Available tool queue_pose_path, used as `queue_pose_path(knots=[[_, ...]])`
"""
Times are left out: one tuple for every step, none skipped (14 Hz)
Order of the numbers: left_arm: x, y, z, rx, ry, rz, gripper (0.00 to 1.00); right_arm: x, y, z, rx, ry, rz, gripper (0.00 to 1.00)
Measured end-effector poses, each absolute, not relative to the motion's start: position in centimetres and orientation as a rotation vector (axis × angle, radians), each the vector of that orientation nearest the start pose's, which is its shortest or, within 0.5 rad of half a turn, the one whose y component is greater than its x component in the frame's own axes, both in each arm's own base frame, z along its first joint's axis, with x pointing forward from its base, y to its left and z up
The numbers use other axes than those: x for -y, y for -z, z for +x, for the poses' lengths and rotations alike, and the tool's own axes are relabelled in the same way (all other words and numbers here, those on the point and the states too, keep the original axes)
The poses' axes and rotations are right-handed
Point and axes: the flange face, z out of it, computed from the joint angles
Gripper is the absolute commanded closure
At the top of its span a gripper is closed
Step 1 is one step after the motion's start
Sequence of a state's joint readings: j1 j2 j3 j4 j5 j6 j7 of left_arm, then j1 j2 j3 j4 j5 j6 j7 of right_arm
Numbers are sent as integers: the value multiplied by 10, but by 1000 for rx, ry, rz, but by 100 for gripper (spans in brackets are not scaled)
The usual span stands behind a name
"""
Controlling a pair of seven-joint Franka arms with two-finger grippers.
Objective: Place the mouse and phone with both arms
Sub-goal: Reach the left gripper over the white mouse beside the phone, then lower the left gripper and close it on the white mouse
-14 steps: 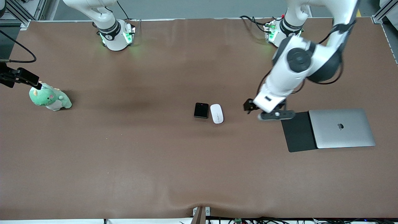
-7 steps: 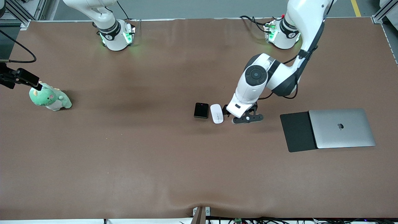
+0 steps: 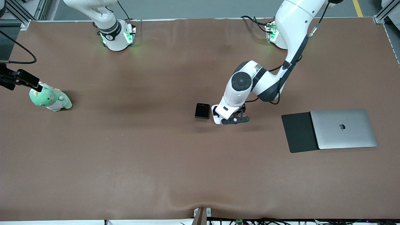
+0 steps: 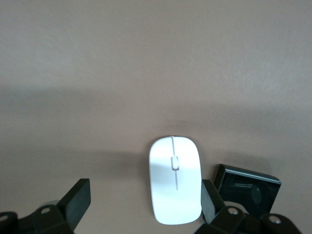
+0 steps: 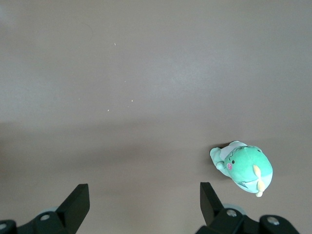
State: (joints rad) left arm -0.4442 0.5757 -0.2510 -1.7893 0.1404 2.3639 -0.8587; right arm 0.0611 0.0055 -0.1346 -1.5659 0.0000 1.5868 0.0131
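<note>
Front view shows the left arm stretched to the middle of the desk (image 3: 131, 162), its left hand (image 3: 222, 116) low over the mouse (image 3: 214, 113), which lies just beside the phone (image 3: 202, 111), the mouse toward the left arm's end. From the left wrist view the fingers (image 4: 78, 199) are spread wide, the mouse (image 4: 175, 179) off-centre close to one finger, the phone (image 4: 248, 187) partly hidden past it. I judge the mouse pickup is in hand: next the hand must centre, drop and close without nudging the phone. The right hand (image 5: 141, 214), also wide and empty, waits over the desk near a green plush toy (image 3: 50, 98). A laptop (image 3: 343, 128) on a black pad (image 3: 298, 132) sits toward the left arm's end.
</note>
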Motion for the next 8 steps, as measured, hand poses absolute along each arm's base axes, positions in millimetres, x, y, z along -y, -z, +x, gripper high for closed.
queue_pose_path(knots=[[418, -230, 510, 158, -31, -3169, 0, 41, -625, 556, -136, 24, -3140, 0], [425, -220, 506, 145, -41, -3162, 0, 41, -625, 556, -136, 24, -3140, 0], [432, -213, 504, 134, -39, -3159, 0, 41, -625, 556, -136, 24, -3140, 0], [436, -209, 505, 127, -37, -3159, 0, 41, -625, 556, -136, 23, -3140, 0], [439, -204, 505, 123, -42, -3159, 0, 41, -625, 557, -136, 23, -3140, 0], [440, -200, 504, 122, -48, -3156, 0, 41, -625, 557, -136, 23, -3140, 0], [441, -195, 504, 121, -55, -3154, 0, 41, -625, 557, -136, 23, -3140, 0], [442, -191, 503, 120, -64, -3150, 0, 41, -625, 557, -136, 22, -3140, 0]])
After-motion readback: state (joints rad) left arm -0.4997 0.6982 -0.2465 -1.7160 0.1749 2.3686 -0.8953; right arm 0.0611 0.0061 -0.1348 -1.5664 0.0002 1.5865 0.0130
